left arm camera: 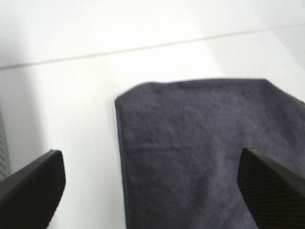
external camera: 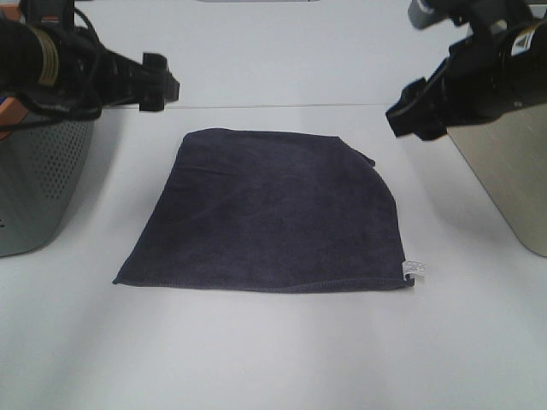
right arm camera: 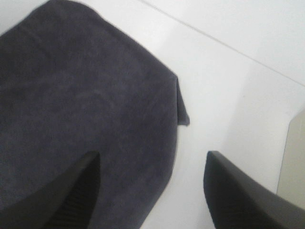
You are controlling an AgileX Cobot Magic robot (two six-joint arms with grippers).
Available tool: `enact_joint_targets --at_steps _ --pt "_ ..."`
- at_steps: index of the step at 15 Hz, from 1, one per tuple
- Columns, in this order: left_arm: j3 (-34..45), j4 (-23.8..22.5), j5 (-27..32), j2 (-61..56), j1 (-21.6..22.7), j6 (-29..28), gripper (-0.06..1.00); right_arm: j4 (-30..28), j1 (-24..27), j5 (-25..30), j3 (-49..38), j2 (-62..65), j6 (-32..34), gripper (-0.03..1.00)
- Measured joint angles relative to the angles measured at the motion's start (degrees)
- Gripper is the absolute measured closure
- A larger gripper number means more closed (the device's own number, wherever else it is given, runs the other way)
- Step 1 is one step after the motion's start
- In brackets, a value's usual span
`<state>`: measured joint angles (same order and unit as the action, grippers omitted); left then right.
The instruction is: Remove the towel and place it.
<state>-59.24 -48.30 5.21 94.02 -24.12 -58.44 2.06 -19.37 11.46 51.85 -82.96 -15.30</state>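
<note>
Exterior high view: one towel [external camera: 269,213], dark charcoal-purple, lying flat at the middle of the white tabletop [external camera: 273,359], white tag [external camera: 414,270] at its near right corner. Left gripper [external camera: 158,85] hangs above the towel's far left corner, right gripper [external camera: 406,115] above its far right corner; both sets of jaws open, empty, clear of the cloth. Advised: descend onto the far hem, pinch both corners evenly, lift together. Perforated grey bin [external camera: 38,188] left of the towel and pale container [external camera: 513,179] right of it are cropped; contents unseen.
</note>
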Motion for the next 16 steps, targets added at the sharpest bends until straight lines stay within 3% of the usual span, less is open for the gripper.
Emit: enact_joint_targets --at_steps 1,2,4,5,7,8,9,11,13,16 --pt "-1.89 0.23 1.72 -0.06 0.00 0.63 0.03 -0.92 0.00 0.74 1.60 0.00 2.12 0.33" --pt "-6.19 1.20 7.22 -0.17 0.00 2.86 0.03 -2.81 0.00 1.83 4.30 0.00 5.56 0.33" --pt "-15.13 5.27 20.68 -0.29 0.34 12.72 0.03 -8.65 0.06 3.27 9.40 0.00 12.32 0.33" --pt "-20.28 9.51 26.24 -0.29 1.38 19.71 0.03 -12.32 0.23 4.35 12.09 0.00 16.73 0.33" --pt "-28.99 22.98 34.66 -0.29 6.13 35.29 0.03 -19.08 2.29 8.94 17.93 -0.69 26.76 0.33" --pt "-35.01 36.44 41.37 -0.40 12.32 47.10 0.03 -22.17 5.96 18.33 25.38 -2.29 34.95 0.33" --pt "-37.30 40.39 44.40 -0.40 14.78 50.48 0.03 -22.23 7.68 24.29 30.25 -3.32 36.38 0.33" --pt "-40.45 43.49 51.34 -0.40 18.28 53.46 0.03 -21.49 9.68 38.85 39.94 -5.39 34.26 0.33" --pt "-41.20 43.77 58.50 -0.97 19.65 55.12 0.03 -19.02 10.14 52.77 46.52 -6.88 26.87 0.33" --pt "-40.51 44.18 63.77 -3.21 19.71 55.81 0.03 -15.01 10.14 57.75 48.59 -6.42 22.40 0.33"
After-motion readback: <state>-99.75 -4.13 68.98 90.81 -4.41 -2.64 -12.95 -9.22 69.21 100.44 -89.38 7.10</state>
